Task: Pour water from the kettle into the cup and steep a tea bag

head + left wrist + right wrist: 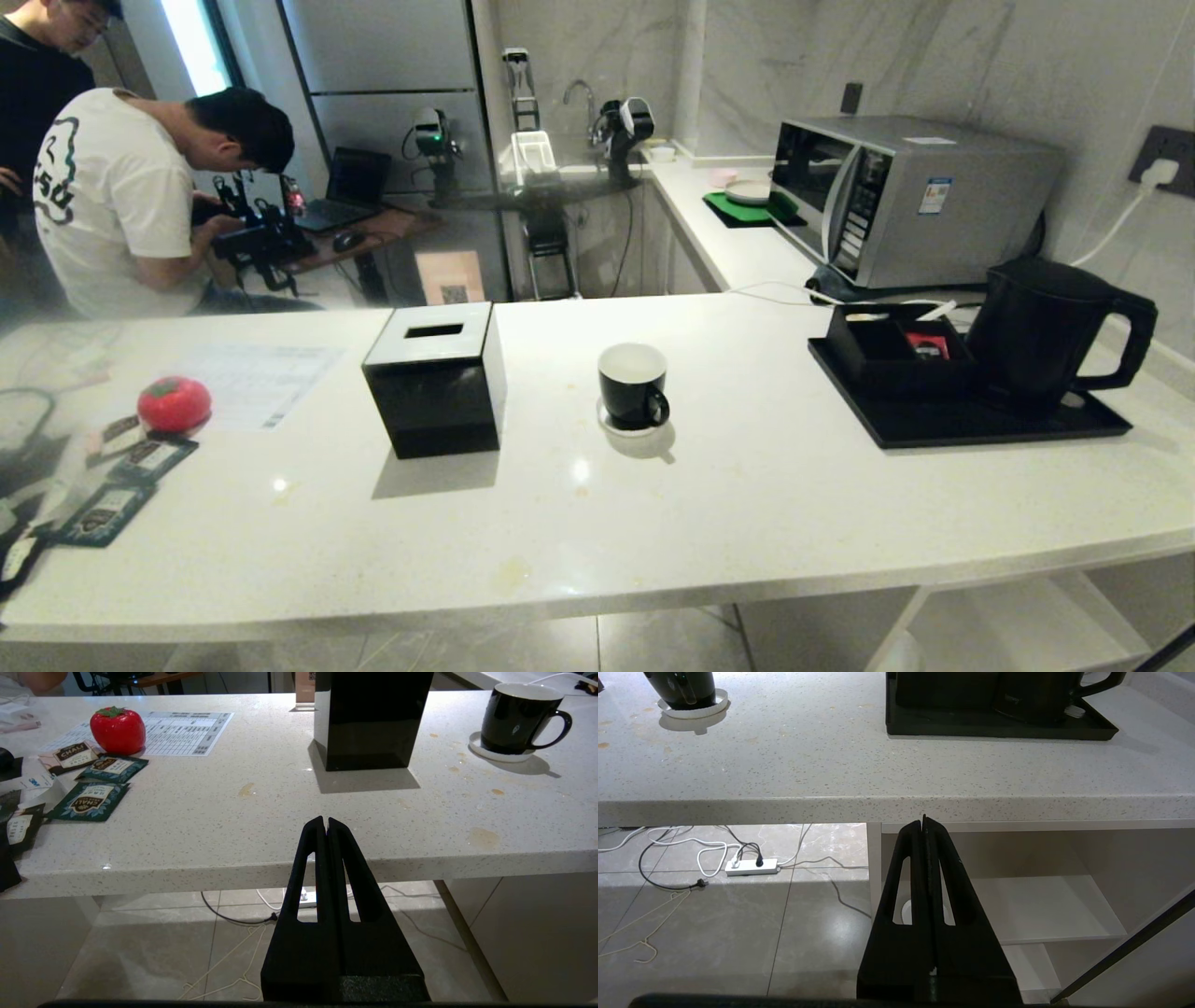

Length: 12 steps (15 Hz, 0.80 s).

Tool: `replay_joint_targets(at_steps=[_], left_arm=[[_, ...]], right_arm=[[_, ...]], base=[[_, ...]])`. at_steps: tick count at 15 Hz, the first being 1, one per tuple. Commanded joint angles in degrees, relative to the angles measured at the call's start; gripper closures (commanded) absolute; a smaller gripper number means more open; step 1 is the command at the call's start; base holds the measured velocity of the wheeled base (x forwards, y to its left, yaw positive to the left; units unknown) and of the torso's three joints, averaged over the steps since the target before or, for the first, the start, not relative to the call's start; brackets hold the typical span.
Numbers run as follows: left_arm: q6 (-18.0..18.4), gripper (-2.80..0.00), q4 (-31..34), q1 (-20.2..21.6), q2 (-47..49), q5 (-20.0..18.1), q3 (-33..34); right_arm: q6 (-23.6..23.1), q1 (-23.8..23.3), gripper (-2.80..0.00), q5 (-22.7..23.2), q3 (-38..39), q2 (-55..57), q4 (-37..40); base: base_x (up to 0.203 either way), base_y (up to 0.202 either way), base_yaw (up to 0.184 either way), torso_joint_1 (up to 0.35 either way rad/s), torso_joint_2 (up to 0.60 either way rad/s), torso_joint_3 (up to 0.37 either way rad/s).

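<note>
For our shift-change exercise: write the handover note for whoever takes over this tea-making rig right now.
Left hand: shut, empty, in front of the counter edge.
Right hand: shut, empty, also short of the counter.
The cup stands on its saucer mid-counter; nothing shows inside.
The kettle stands on the black tray to the right.
Tea bag: in packets on the counter's left side.
Done: nothing.
Left: pour, then steep.

Head view looks down over the counter point(747, 504); both wrist views face its front edge, sharing the cup point(633, 385).
</note>
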Motion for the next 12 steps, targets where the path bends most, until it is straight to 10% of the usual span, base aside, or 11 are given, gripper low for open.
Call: replay_joint_targets(at_steps=[1,12], left_arm=[[-0.06,0.00,-0.03,0.01,0.06,0.02,0.02],[-0.13,0.00,-0.03,0.01,0.06,0.02,0.02]], right_arm=[[-0.03,0.01,0.00,0.03,-0.01,0.00,0.02],[0.23,0.01,0.00,-0.05,-0.01,0.00,0.02]], base=[[0.000,0.000,0.000,0.000,0.00,0.000],[0.000,0.000,0.000,0.000,0.00,0.000]])
